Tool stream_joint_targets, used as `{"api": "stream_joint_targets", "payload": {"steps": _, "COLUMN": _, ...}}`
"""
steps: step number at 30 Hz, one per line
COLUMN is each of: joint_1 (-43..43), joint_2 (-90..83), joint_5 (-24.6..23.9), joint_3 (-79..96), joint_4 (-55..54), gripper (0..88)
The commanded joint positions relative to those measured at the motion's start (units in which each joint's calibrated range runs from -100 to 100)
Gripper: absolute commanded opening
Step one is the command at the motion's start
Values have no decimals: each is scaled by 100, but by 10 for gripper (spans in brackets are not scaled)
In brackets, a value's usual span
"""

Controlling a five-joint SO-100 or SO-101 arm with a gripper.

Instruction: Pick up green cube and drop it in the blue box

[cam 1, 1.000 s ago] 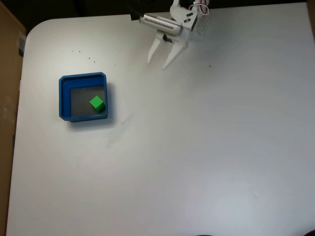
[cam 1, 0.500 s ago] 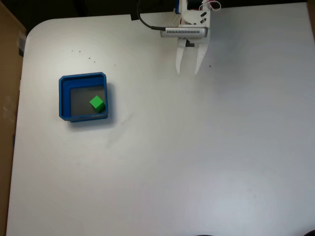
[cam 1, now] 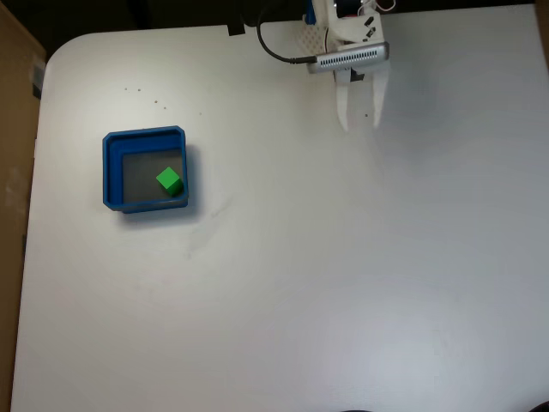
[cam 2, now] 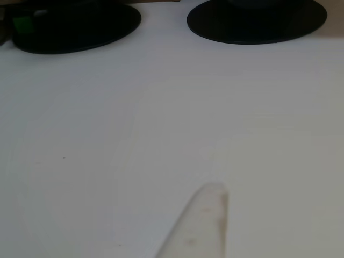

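The green cube (cam 1: 169, 180) is seen inside the blue box (cam 1: 111, 163); the white gripper (cam 1: 360, 123) is held empty, jaws slightly spread, well apart.

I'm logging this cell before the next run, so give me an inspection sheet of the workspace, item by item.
Surface: white table, a few dark specks near its upper left in the fixed view.
Job's things: green cube lies inside the blue box, toward its right wall.
Clutter: nothing seen.
Grippers: gripper near the table's top edge, jaws apart, holding nothing, far from the box.
Cables: black cable runs to the arm's head.
Surroundings: brown panel along the left edge; dark area beyond the top.
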Motion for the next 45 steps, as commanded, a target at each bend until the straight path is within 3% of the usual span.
{"api": "stream_joint_targets", "payload": {"steps": 1, "joint_1": -63, "joint_2": -100, "joint_5": 20, "joint_3": 18, "joint_4": -54, "gripper": 197}}
{"api": "stream_joint_targets", "payload": {"steps": 11, "joint_1": -20, "joint_2": -100, "joint_5": 20, "joint_3": 18, "joint_4": -54, "gripper": 18}}
{"api": "stream_joint_targets", "payload": {"steps": 45, "joint_1": -20, "joint_2": -91, "joint_5": -15, "joint_3": 9, "joint_4": -54, "gripper": 13}}
